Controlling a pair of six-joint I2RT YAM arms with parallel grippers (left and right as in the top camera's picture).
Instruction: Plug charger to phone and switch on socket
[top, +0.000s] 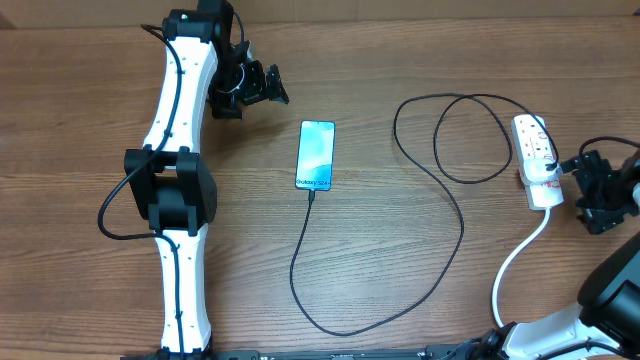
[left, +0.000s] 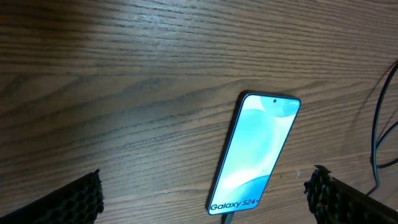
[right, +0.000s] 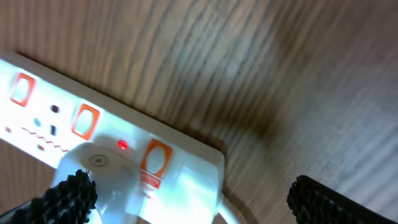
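Between the widely spread fingers (left: 81, 199) of the left gripper (top: 275, 87), the phone (left: 258, 155) lies flat on the wooden table (top: 400, 270), screen up and lit cyan. It sits a little ahead of the fingertips and untouched by them. The charger (top: 440, 270) meets the phone's lower edge, runs toward the near side of the table, then sweeps right and loops up to the socket (top: 537, 160) near the table's right edge. The right gripper (top: 578, 190) sits just beside the strip's near end with its fingers (right: 68, 196) also spread wide and holding nothing. One finger is over the white plug (right: 102, 177) seated in the end outlet, and the other is over bare wood. A small red light (right: 122, 145) glows on the strip beside that plug, and the thick white cord (top: 515, 265) trails away from that end.
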